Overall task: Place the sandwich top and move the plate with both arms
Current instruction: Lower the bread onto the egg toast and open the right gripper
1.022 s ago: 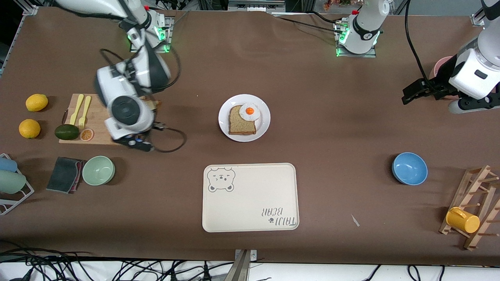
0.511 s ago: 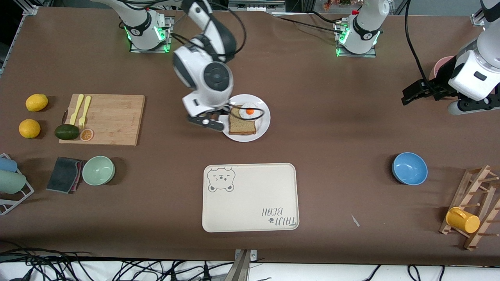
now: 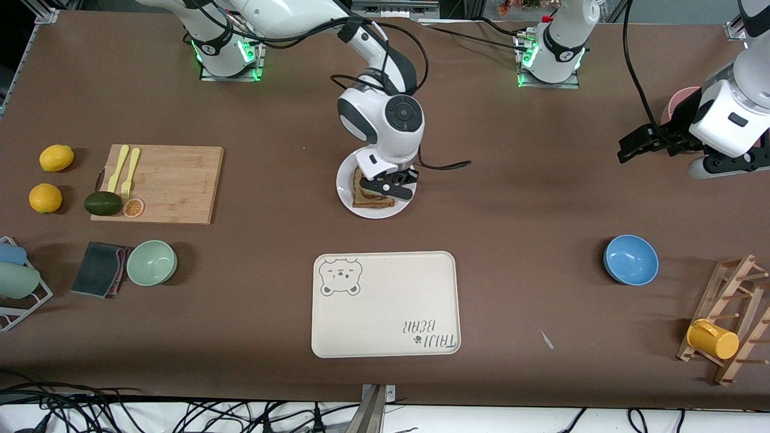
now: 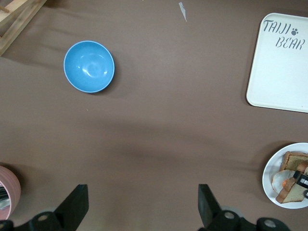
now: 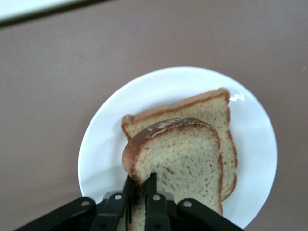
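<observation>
My right gripper [image 3: 390, 186] is shut on the sandwich top [image 5: 183, 149], a light tan speckled slice with a brown crust. It holds the slice tilted just over the darker bread slice [image 5: 226, 115], which lies on the white plate [image 3: 368, 212] in the middle of the table. In the right wrist view my right gripper [image 5: 142, 180] pinches the slice's lower edge over the plate [image 5: 103, 144]. The fried egg is partly hidden under the held slice. My left gripper [image 3: 631, 147] waits open and empty over bare table at the left arm's end, its fingers [image 4: 79, 192] wide apart.
A cream bear tray [image 3: 385, 304] lies nearer to the camera than the plate. A blue bowl [image 3: 630, 258] and a wooden mug rack [image 3: 731, 319] are toward the left arm's end. A cutting board [image 3: 174, 180], a green bowl [image 3: 151, 262] and lemons are toward the right arm's end.
My right arm has swung from the cutting board to over the plate, carrying the sandwich top, and now partly covers the egg. The left arm has not moved.
</observation>
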